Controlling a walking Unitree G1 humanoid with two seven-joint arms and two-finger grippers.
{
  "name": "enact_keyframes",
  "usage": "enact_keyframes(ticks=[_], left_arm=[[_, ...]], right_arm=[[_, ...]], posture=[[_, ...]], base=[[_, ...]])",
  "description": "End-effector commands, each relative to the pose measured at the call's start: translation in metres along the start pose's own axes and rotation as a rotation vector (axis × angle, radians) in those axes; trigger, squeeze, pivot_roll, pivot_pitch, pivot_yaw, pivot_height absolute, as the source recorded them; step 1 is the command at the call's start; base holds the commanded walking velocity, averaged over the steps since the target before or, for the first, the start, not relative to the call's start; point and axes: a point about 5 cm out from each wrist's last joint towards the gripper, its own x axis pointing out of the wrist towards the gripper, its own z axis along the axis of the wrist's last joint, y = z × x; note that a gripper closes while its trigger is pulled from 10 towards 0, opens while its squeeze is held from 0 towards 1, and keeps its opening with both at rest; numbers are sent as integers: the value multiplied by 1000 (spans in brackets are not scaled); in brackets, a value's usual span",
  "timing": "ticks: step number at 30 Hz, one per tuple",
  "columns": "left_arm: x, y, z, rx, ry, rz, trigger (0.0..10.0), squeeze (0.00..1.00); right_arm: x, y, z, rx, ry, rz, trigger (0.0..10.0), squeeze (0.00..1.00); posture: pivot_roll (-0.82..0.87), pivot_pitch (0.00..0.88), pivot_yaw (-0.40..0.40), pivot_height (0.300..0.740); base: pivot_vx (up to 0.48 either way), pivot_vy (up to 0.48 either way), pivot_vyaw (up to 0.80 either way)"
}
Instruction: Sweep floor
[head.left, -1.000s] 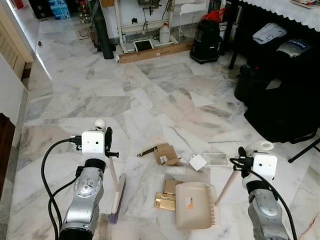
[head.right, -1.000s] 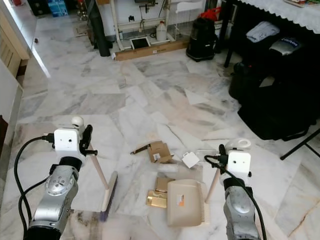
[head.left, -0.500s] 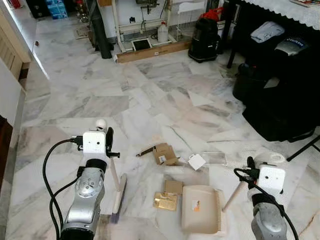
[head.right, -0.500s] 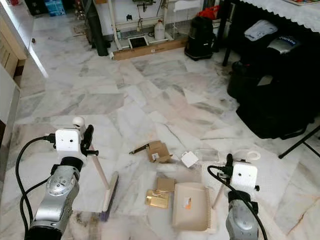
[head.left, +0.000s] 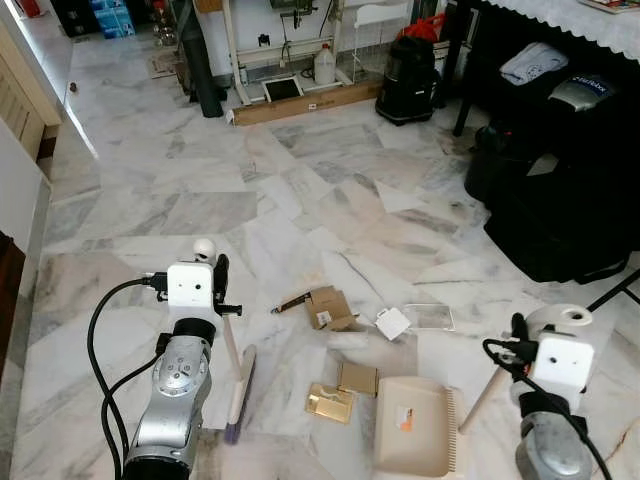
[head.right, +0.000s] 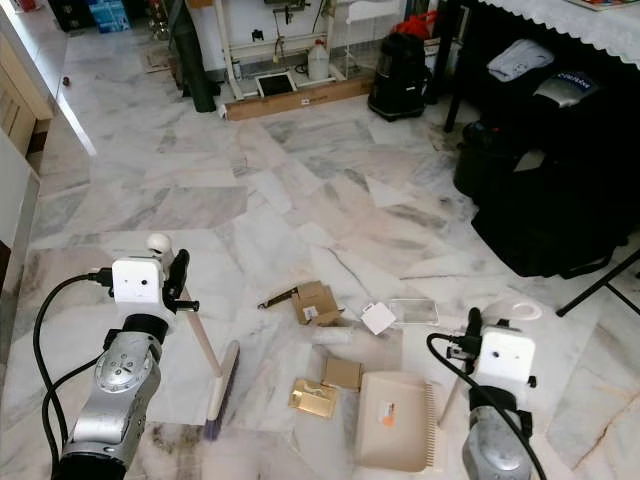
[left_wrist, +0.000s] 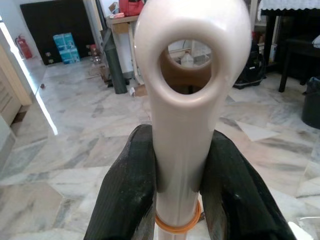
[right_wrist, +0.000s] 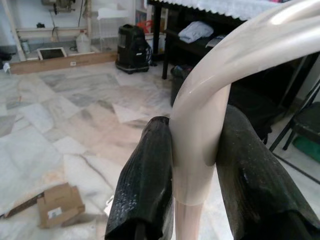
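We grip the broom (head.left: 238, 372) with our left gripper (left_wrist: 176, 175), its 2 black fingers (left_wrist: 125, 190) clamped on the cream handle just below the hanging loop; the brush head rests on the marble floor (head.left: 200, 210) to our left. Our right gripper (right_wrist: 192, 185) pinches the dustpan (head.left: 415, 438) handle, the pan lying flat on the floor to our right. Between them lie a brown cardboard box (head.left: 331, 308), a gold packet (head.left: 330, 402), a white square (head.left: 395, 323) and a clear wrapper (head.left: 430, 317)

Cardboard scraps (head.left: 333, 308) crowd the marble floor (head.left: 200, 210) between broom (head.left: 238, 392) and dustpan (head.left: 414, 440); farther floor lies open
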Motion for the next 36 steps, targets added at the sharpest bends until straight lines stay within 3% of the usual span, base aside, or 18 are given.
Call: enact_keyframes(ticks=[1,5,9,19,26,36], left_arm=[[4,0,8,6,-44,-3,10000,0],[5,-1,8,3,-43,-8,10000,0],[6,-2,8,1,-42,-13,10000,0],[9,-2,8,-1,-39,-7,10000,0],[7,1,7,3,-38,-2,10000,0],[8,-3,5,-22,-17,-35,10000,0]], right_arm=[[5,-5,17,10,-72,-19,10000,0],[7,-6,29,22,-135,-24,10000,0],[9,-11,34,11,-127,-50,10000,0],[11,-21,10,-46,-32,-97,10000,0],[9,-19,5,-54,3,-105,10000,0],[9,-7,-20,-49,60,-80,10000,0]], posture=[[7,70,14,740],[1,78,16,740],[-8,81,17,740],[-10,98,15,740],[-11,95,16,740],[7,79,21,740]], base=[[0,0,0],[0,0,0],[0,0,0],[0,0,0],[0,0,0],[0,0,0]])
